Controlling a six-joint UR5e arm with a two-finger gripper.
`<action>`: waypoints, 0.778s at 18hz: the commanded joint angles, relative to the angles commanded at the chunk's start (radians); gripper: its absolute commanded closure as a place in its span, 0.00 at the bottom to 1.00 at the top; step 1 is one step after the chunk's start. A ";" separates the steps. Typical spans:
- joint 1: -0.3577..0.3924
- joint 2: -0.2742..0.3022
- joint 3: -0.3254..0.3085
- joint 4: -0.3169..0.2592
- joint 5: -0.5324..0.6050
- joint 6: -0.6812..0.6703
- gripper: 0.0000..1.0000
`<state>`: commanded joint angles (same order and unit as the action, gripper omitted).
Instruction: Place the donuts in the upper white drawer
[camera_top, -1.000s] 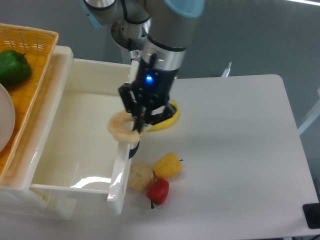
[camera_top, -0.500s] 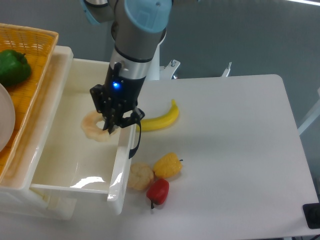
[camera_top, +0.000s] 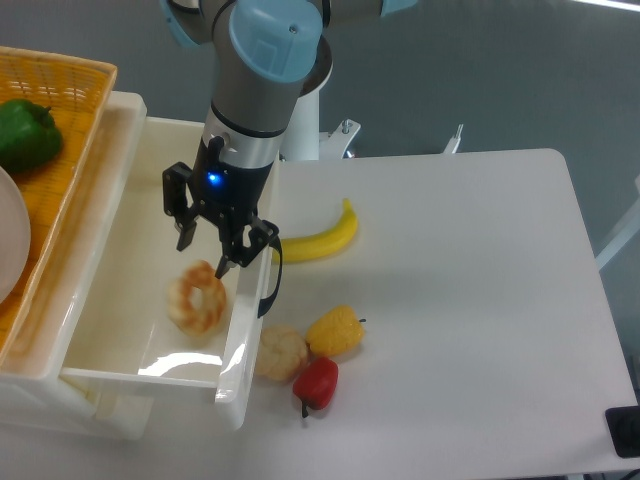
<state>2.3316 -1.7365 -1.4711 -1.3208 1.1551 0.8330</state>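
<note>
While the white table (camera_top: 470, 300) fills most of the view, its left side is taken up by the upper white drawer (camera_top: 130, 270), which is pulled open with its glossy floor exposed. An orange woven basket (camera_top: 55, 140) is seen along the drawer's far-left edge, and a green pepper (camera_top: 25, 135) is held in it beside the rim of a white plate (camera_top: 8, 250).

Over the drawer the grey arm (camera_top: 262, 70) is reared up, and its tool (camera_top: 207, 247) is held above the drawer's interior with the jaws spread wide and nothing between them; a blue light is lit on its body. The drawer's right wall and its curved black handle (camera_top: 272, 278) are found just beside the right finger.

The donuts (camera_top: 197, 298) are seen below the tool and apart from it, inside the drawer, close to its right wall; whether they are resting on the floor cannot be told.

On the table, a banana (camera_top: 322, 236) is laid just right of the drawer wall. Nearer the front, three small things are gathered close together against the drawer's front corner: a yellow pepper (camera_top: 336, 331), a pale round bun (camera_top: 280, 353) and a red pepper (camera_top: 317, 382).
</note>
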 joint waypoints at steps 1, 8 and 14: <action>0.008 0.000 0.002 0.000 0.000 0.000 0.00; 0.155 -0.009 0.023 0.015 0.037 0.012 0.00; 0.256 -0.041 0.009 0.026 0.101 0.124 0.00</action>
<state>2.5877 -1.7778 -1.4619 -1.2947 1.2562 0.9569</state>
